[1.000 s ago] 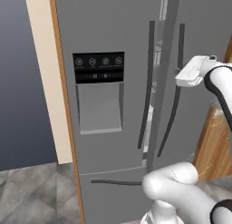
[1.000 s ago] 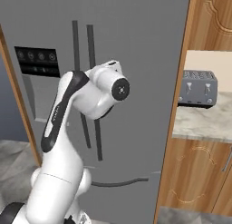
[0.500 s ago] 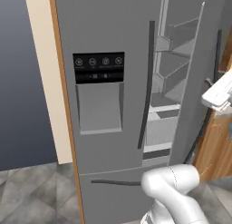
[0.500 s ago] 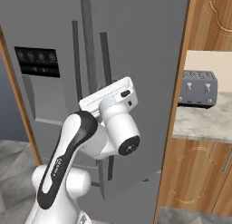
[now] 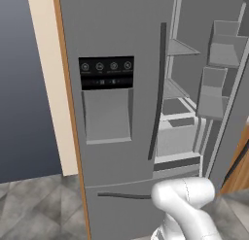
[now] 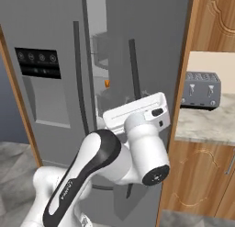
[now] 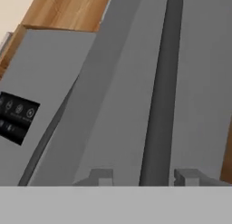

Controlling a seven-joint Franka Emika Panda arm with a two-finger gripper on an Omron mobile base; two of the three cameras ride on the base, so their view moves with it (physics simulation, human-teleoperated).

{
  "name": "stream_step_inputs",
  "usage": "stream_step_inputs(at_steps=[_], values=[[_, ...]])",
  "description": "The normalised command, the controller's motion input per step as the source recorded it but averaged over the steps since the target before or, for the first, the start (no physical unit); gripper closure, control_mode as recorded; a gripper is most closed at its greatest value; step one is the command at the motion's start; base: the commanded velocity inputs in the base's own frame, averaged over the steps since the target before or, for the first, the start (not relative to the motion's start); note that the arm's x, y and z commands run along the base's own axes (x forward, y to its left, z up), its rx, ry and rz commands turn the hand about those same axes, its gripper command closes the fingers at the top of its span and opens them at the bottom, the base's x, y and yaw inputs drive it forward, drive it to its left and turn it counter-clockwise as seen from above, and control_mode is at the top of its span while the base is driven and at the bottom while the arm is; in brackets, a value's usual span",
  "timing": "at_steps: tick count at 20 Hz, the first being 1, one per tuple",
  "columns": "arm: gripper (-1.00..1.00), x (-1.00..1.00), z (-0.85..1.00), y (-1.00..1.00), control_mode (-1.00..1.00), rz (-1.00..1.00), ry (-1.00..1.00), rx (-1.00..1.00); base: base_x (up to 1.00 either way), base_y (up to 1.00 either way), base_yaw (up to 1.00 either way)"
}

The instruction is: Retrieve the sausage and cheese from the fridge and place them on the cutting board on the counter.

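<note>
Fridge right door swung open; hand straddling its handle.

The tall grey double-door fridge (image 5: 121, 151) stands with its right door (image 6: 151, 60) open, exposing grey shelves (image 5: 181, 48) and door bins (image 5: 221, 54). In the right base view, a small orange-yellow piece (image 6: 107, 83), probably the cheese, shows through the gap on an inner shelf; the sausage cannot be made out. In the hand view, the two-finger hand (image 7: 142, 177) has its fingers (image 7: 100, 176) spread on either side of the dark vertical bar handle (image 7: 158, 96); whether they touch it cannot be told. A grey toaster (image 6: 200, 90) sits on the beige-grey marbled stone worktop (image 6: 206, 125) near its back edge, right of the fridge.
</note>
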Motion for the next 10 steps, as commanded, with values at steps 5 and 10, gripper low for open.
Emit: stream_step_inputs(at_steps=[5, 10], values=[[-1.00, -0.21, -0.21, -0.19, -1.00, -0.02, 0.03, 0.02, 0.00, 0.00, 0.00], [-1.00, -0.94, -0.02, -0.08, -1.00, 0.02, -0.04, 0.00, 0.00, 0.00, 0.00]])
